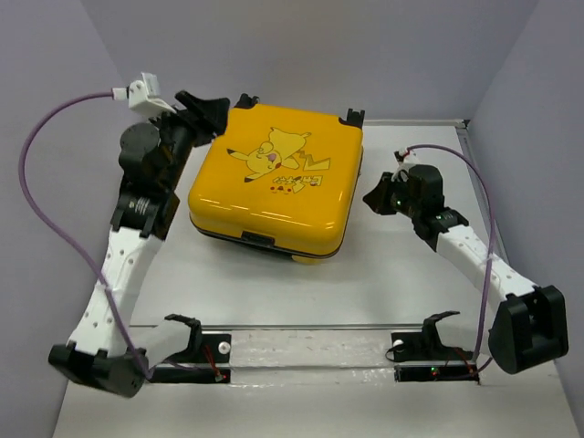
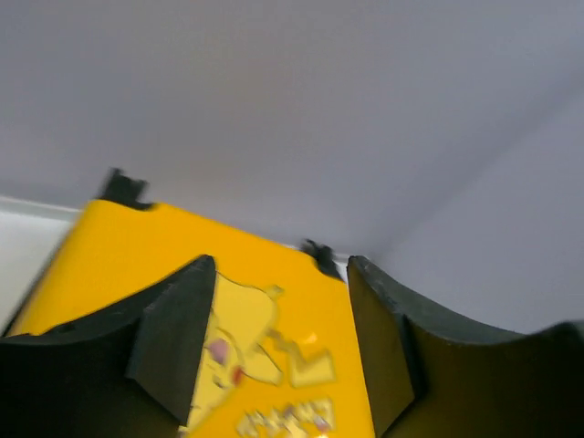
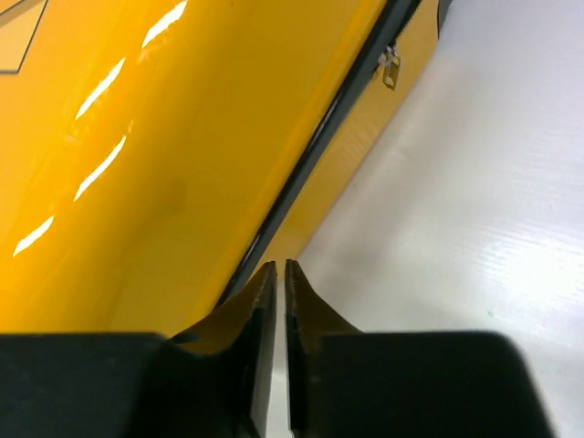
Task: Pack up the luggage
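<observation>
The luggage [image 1: 274, 182] is a yellow hard-shell suitcase with a Pikachu print, lying flat and closed in the middle of the table. Its black wheels [image 1: 354, 117] point toward the back wall. My left gripper [image 1: 212, 114] hovers at the case's far left corner, open, with nothing between its fingers; in the left wrist view the luggage [image 2: 119, 265] shows below the left gripper [image 2: 281, 274]. My right gripper [image 1: 377, 199] sits low beside the case's right side, shut and empty. In the right wrist view the right gripper [image 3: 276, 266] points at the black zipper trim [image 3: 319, 137] of the luggage [image 3: 137, 137].
A zipper pull [image 3: 391, 66] hangs on the case's side. Grey walls close in the table at the back and both sides. A rail with two black stands [image 1: 193, 338] [image 1: 429, 333] runs along the near edge. Purple cables [image 1: 36, 182] loop beside each arm.
</observation>
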